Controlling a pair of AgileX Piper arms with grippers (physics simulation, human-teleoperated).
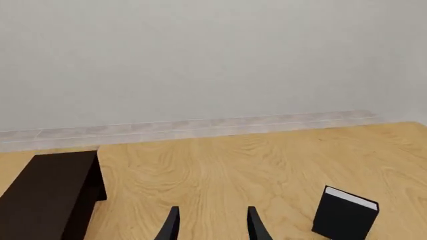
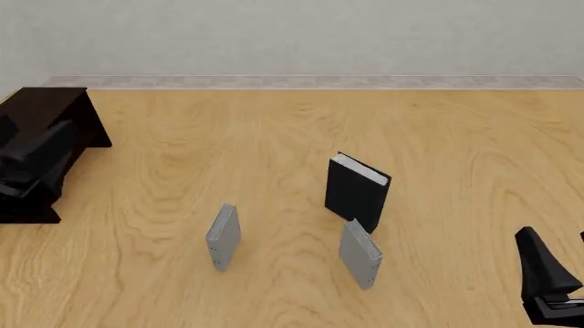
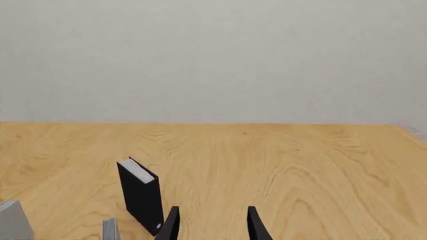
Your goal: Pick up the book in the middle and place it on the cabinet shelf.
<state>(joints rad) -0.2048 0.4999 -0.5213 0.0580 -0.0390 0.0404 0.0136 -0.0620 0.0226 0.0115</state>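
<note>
The black book (image 2: pixel 356 191) stands upright mid-table, one grey book (image 2: pixel 362 253) just in front of it, another grey book (image 2: pixel 223 236) off to its left. The cabinet shelf (image 2: pixel 46 113) sits far left. The left gripper (image 1: pixel 211 225) and right gripper (image 3: pixel 211 224) both hang with fingers parted, empty.

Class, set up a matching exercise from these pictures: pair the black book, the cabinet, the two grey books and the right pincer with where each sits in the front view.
Things:
1. black book
2. cabinet
3. grey books
4. right pincer

Places:
A. far left edge
B. lower right corner
C. upright, right of centre
D. nearest row, in front of the black book

Pairs: 1-C, 2-A, 3-D, 4-B
</note>
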